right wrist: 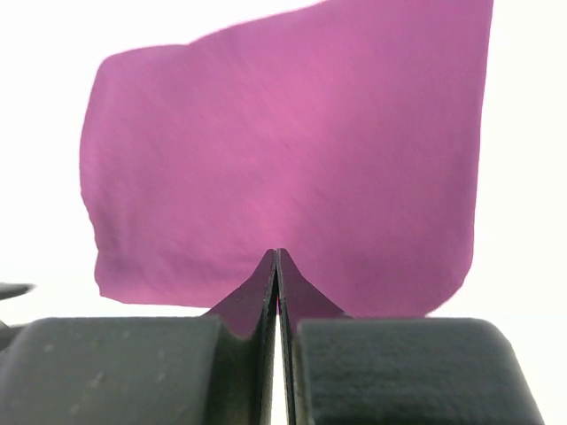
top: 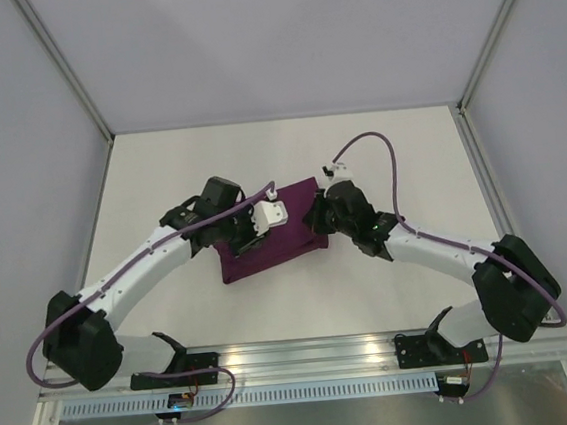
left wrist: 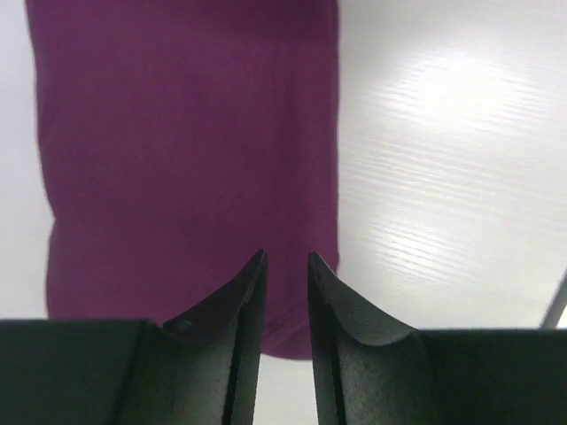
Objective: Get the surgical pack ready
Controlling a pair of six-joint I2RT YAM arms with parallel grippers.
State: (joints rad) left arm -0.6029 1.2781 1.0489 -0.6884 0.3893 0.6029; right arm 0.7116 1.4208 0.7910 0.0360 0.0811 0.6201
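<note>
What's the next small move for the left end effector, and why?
Probably lower the left end effector and close on the purple cloth: it hovers over the cloth's edge, jaws slightly apart, while the right end effector is shut at the opposite side.

White table; 1 folded purple cloth lying flat near centre.

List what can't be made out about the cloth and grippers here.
Top view: the left gripper covers part of the purple cloth.
Right wrist view: the right gripper, shut, hides whether it pinches fabric.
Every view: whether anything lies under the cloth; the fabric hides it.
</note>
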